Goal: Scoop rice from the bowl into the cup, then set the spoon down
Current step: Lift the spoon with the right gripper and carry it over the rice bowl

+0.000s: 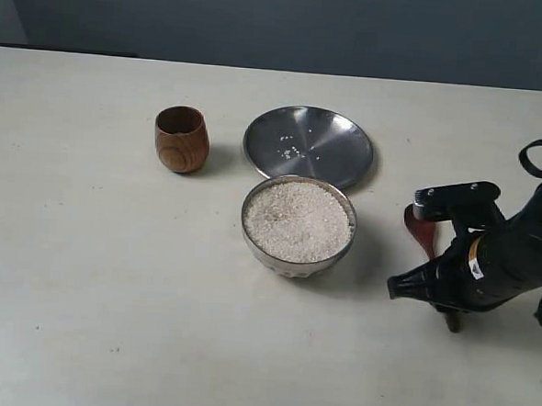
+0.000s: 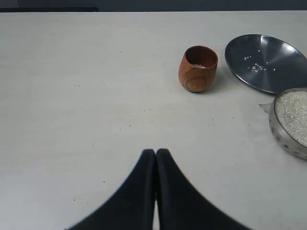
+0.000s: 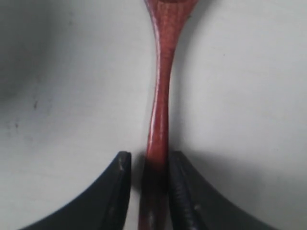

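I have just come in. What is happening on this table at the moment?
The right gripper is low at the table with the handle of the wooden spoon between its fingers; a narrow gap shows on one side, so the grip looks open, not clamped. The spoon is beside the steel bowl, which is full of rice. The wooden cup has a little rice inside, and a few grains lie on the steel plate. The left gripper is shut and empty, apart from everything.

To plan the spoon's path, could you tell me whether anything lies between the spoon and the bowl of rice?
Nothing visible does: only table surface lies between the spoon and the bowl.
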